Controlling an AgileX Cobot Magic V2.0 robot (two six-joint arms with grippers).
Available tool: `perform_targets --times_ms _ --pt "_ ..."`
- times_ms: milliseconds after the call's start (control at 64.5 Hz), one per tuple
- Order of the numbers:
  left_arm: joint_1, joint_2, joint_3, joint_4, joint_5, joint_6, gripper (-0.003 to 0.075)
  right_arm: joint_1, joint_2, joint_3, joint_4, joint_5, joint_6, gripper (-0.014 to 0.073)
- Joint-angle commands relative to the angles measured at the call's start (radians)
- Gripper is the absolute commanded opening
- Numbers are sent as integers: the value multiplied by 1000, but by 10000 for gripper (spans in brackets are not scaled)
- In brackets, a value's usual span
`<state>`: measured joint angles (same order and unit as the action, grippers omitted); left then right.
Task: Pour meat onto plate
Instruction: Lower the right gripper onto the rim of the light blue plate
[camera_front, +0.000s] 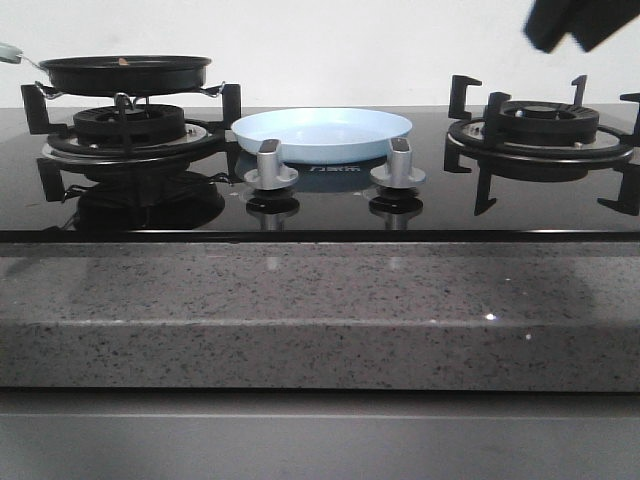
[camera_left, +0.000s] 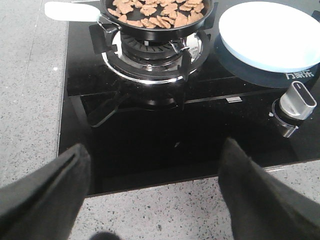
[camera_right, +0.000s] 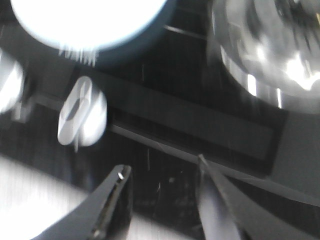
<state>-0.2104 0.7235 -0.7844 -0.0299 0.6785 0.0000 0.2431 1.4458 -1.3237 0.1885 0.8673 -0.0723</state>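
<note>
Clearly, the meat (camera_left: 159, 11) lay in the black pan (camera_left: 150, 22) beside the empty plate (camera_left: 272, 37). Both the left claw (camera_left: 155, 175) and right claw (camera_right: 162, 200) gaped empty; gripping the pan's handle (camera_left: 70, 11) squarely seemed wise.

Glossy black glass hob (camera_front: 330, 205) set in a speckled grey stone counter (camera_front: 300, 300). Round pale-blue plate (camera_front: 322, 133) lies at centre; two silver knobs (camera_front: 271, 166) at its 6 o'clock.
</note>
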Motion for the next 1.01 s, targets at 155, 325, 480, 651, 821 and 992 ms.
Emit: perform_targets --times_ms 155,325,480,651,821,992 --pt "-8 4 -32 0 -65 0 531 -1 178 -247 41 17 -7 344" --pt "-8 4 -32 0 -65 0 531 -1 306 -396 41 62 -8 344" --pt "-8 4 -32 0 -65 0 531 -1 439 -565 41 122 -10 344" --pt "-8 4 -32 0 -65 0 531 -1 545 -709 53 183 -10 344" --pt "-8 4 -32 0 -63 0 531 -2 636 -817 85 211 -10 344" --pt "-8 4 -32 0 -61 0 531 -2 703 -893 85 225 -25 344"
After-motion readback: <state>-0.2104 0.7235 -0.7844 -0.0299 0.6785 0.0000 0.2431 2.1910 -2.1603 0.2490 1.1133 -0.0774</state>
